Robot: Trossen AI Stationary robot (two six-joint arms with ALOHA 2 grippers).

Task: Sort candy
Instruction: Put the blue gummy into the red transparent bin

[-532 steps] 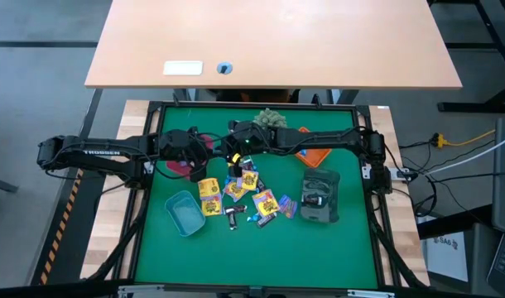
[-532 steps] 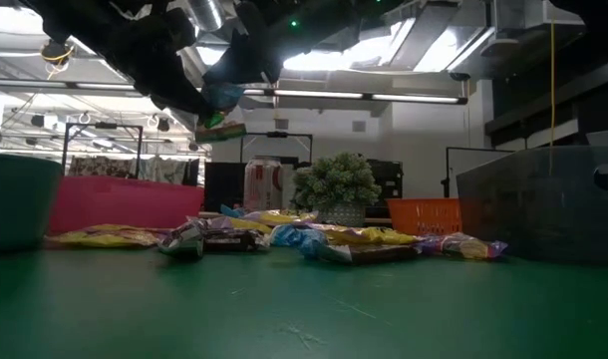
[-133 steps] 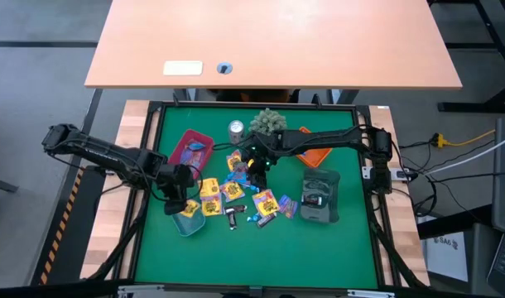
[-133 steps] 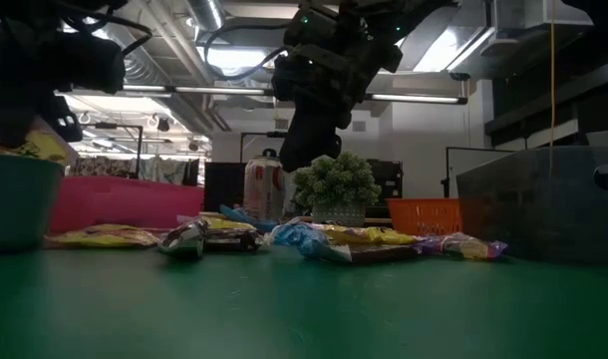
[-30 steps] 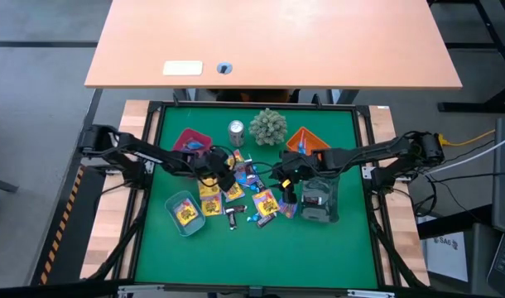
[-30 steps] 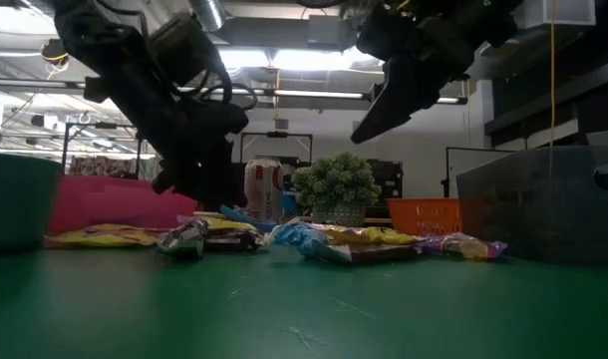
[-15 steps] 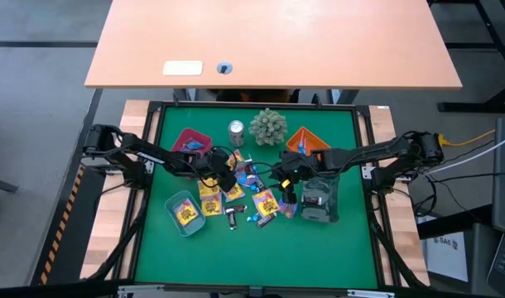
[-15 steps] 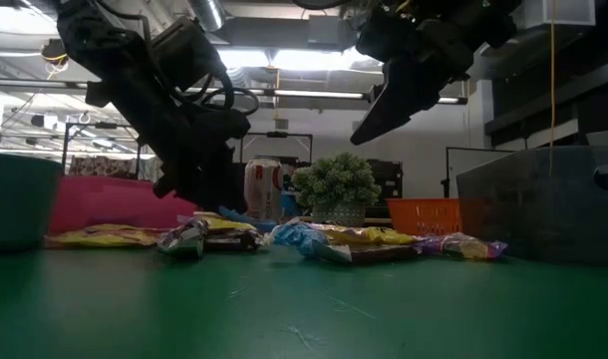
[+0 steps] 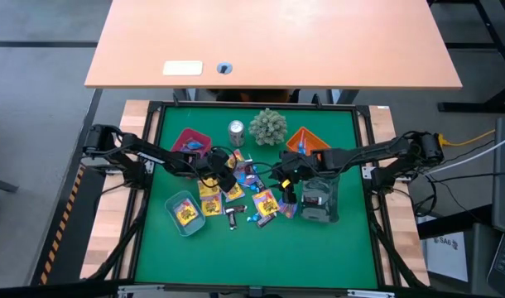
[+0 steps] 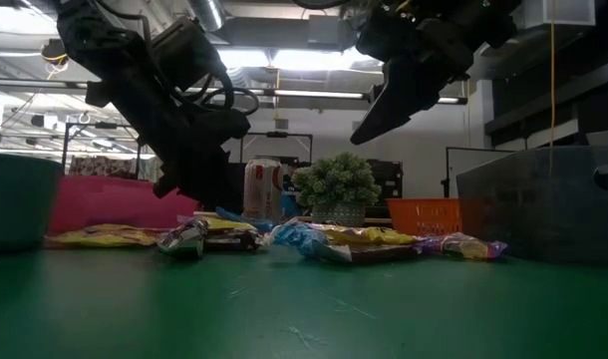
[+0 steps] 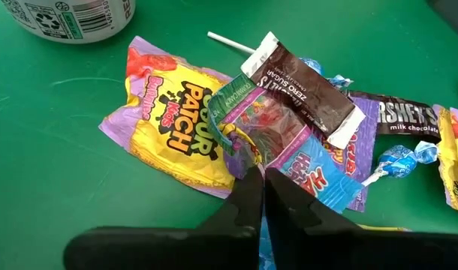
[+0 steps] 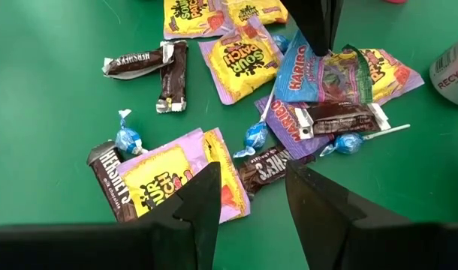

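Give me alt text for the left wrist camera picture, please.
The left gripper, jaws shut, pinches the edge of a clear Haribo packet in a candy pile on green felt. Beside it lie a yellow Sour Patch packet, a brown mini bar and a blue-wrapped lollipop.

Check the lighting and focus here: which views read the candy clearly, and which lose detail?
Both wrist views are evenly lit and sharp: wrapper print on the candy reads plainly. The low view is backlit by ceiling lights, so both arms are silhouettes and the near green mat looks soft. In the high view the pile is too small for print.
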